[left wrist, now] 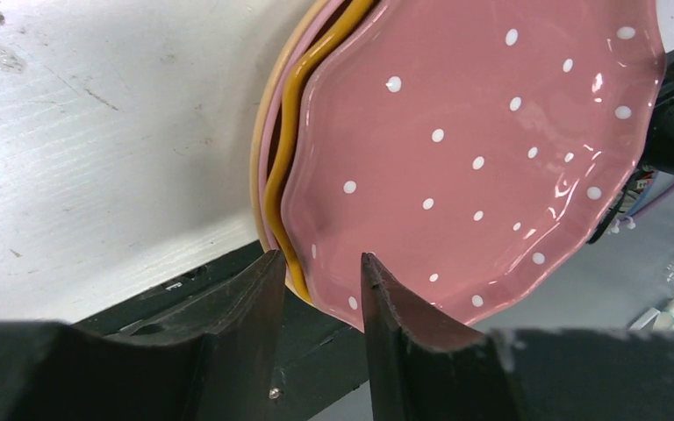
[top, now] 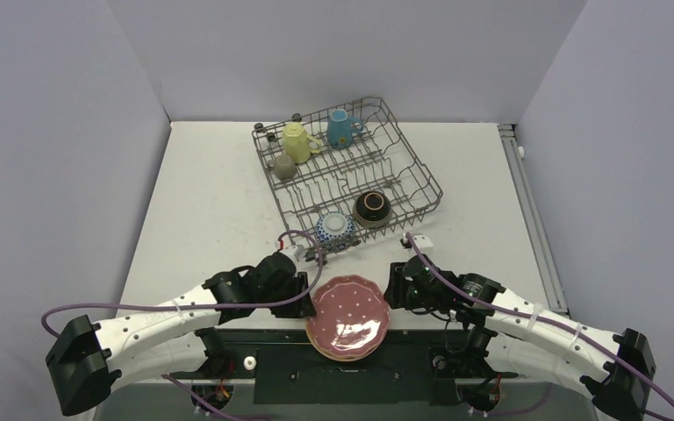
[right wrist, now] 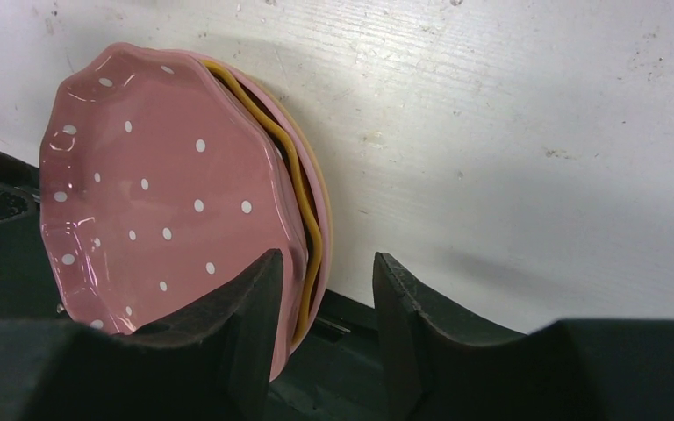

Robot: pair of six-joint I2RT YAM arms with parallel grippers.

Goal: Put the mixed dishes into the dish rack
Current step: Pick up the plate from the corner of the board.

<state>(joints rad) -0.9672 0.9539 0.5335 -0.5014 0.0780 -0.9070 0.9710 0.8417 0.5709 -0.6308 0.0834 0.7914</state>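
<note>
A: Where is the pink white-dotted scalloped ceramic plate (top: 348, 309) lying?

B: It is lying face up on top of a stack at the near edge of the white table (top: 211, 202), between the two arms. The stack is hanging partly over the dark rail there. An orange wavy-rimmed plate (left wrist: 283, 193) is showing directly beneath it. The thinner rims below that are a pink one and then a pale cream one.

A: What is the left gripper (left wrist: 320, 261) doing?

B: It is sitting at the stack's left side. Its black fingers (left wrist: 246, 316) are standing apart, and the rim of the stack is running into the gap between them. I cannot tell whether either finger is pressing on it.

A: And the right gripper (right wrist: 326, 259)?

B: It is sitting at the stack's right side, with its fingers parted too. The plates' edge is lying just beside one finger, reaching into the gap, and the rest of the gap is showing only the table and its dark edge.

A: Is anything sitting in the large grey wire dish rack (top: 351, 175)?

B: Yes, farther back on the table. A pale-yellow mug (top: 296, 140), a light-blue mug (top: 340, 129) and a small olive mug (top: 284, 167) are sitting in its far part. A dark-brown bowl (top: 373, 208) and a blue-white patterned bowl (top: 336, 226) are sitting side by side at its near end.
</note>
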